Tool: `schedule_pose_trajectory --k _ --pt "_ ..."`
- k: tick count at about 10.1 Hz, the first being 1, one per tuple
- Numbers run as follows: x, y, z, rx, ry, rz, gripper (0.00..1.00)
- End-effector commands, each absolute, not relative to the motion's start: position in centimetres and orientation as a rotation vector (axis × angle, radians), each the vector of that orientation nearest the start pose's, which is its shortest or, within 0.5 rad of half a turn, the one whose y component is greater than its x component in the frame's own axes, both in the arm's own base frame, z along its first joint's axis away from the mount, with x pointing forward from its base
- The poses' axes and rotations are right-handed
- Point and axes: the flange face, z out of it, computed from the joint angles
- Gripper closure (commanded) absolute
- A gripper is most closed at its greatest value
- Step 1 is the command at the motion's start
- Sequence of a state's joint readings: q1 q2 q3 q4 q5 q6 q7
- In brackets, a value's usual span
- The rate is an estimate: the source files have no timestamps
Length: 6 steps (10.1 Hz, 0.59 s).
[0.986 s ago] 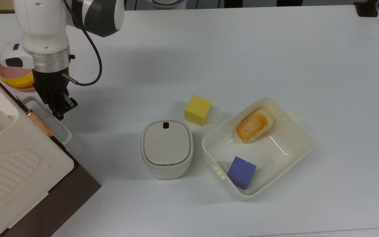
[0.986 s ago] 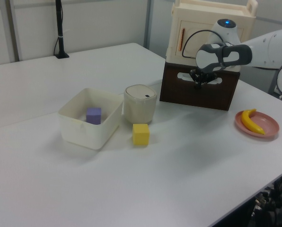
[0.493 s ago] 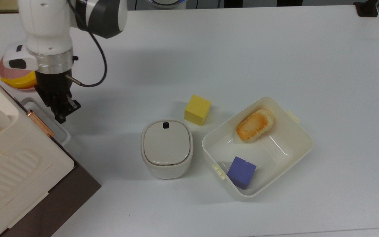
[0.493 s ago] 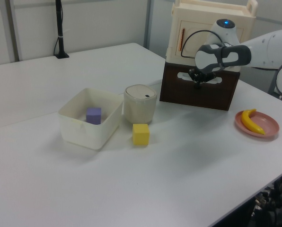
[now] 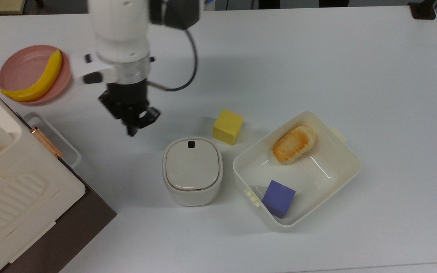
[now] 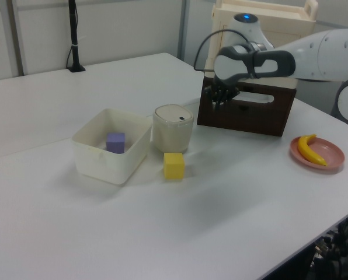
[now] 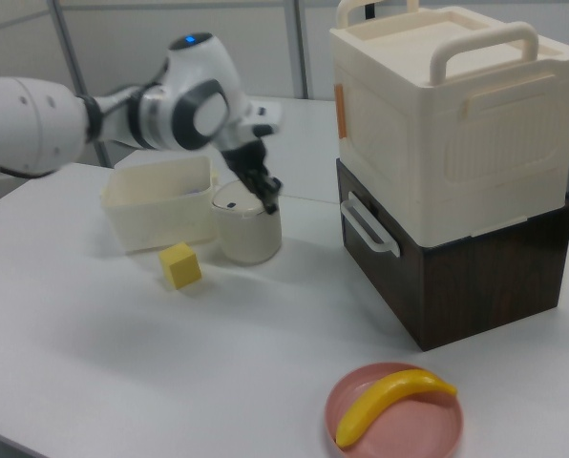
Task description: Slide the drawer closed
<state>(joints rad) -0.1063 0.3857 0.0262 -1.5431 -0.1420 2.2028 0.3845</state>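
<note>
1. Since a moment ago my hand has swung away from the drawer toward the lidded white pot; whether its fingers are parted, I cannot tell.
2. Drawer sits flush under the cream cabinet, at the top view's left.
3. Yellow cube, white bin and banana plate lie around on the desk, well apart from the drawer.

The white tabletop carries a lidded pot at the top view's centre, a yellow cube at its 1 o'clock, a white bin at 3 o'clock, a pink plate at 10 o'clock, and a cabinet at 8 o'clock.
</note>
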Motion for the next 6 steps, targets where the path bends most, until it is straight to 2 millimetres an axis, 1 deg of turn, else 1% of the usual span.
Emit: schedule_pose_trajectory --k 1,2,3,4,5,6 --pt "65.0 0.9 51.6 -3.208 0.435 -0.253 0.97" --pt "63.5 2.5 53.2 -3.222 0.380 -0.184 0.90" --pt "62.0 3.6 55.2 -3.196 0.287 -0.135 0.77" --pt "61.2 3.6 56.5 -3.170 0.205 -0.114 0.63" --pt "60.4 3.5 57.4 -3.168 0.114 -0.093 0.42" --pt "60.0 3.2 57.7 -3.174 0.035 -0.063 0.24"
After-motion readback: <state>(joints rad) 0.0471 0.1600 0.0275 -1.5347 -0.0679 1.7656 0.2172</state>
